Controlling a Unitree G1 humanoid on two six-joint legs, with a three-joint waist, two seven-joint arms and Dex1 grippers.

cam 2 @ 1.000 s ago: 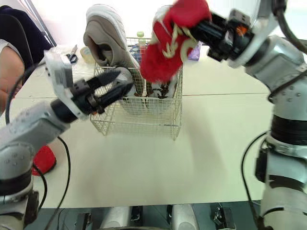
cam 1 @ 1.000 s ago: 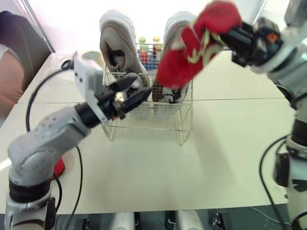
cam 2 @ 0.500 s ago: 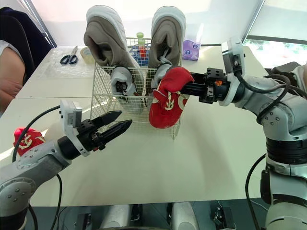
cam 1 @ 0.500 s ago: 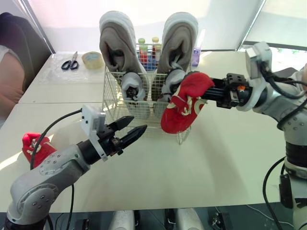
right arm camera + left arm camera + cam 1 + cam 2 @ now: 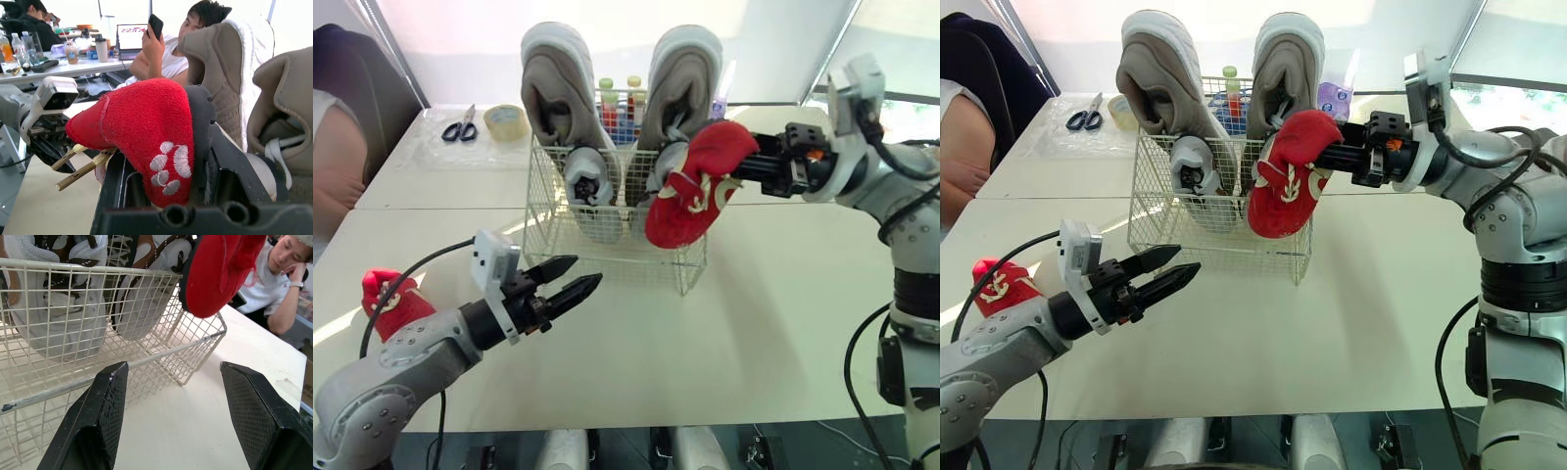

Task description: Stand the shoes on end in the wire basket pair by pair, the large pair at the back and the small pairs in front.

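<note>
The red shoe [image 5: 1288,176] is up in the air, toe hanging down and laces facing the robot, at about four o'clock of the wire basket [image 5: 597,259], right at its front right corner. From here I can't tell whether the toe has dipped below the rim or hangs just outside it. The right pincer [image 5: 1344,157] reaches in level from three o'clock and is clamped on the shoe's heel end, its black fingers pinching it from outside on the lace and sole sides. Inside the basket the large tan pair [image 5: 553,88] already stands on end along the twelve o'clock side, with a small grey pair [image 5: 587,186] upright just in front of it, so the front row is what remains open. The matching red shoe [image 5: 389,299] lies on the tabletop [image 5: 754,323] well out at about eight o'clock of the basket, beside the left arm. The left pincer [image 5: 587,270] hovers at seven o'clock, short of the front wire wall, its fingers spread apart and empty. I'd say the step in hand is placing the first red shoe in the front row. The next move seems to call for bringing the shoe in over the front rim, lowering it until it rests on end in the gap ahead of the right-hand grey shoe, then letting go. After that, the left arm looks best placed to fetch the mate.
</note>
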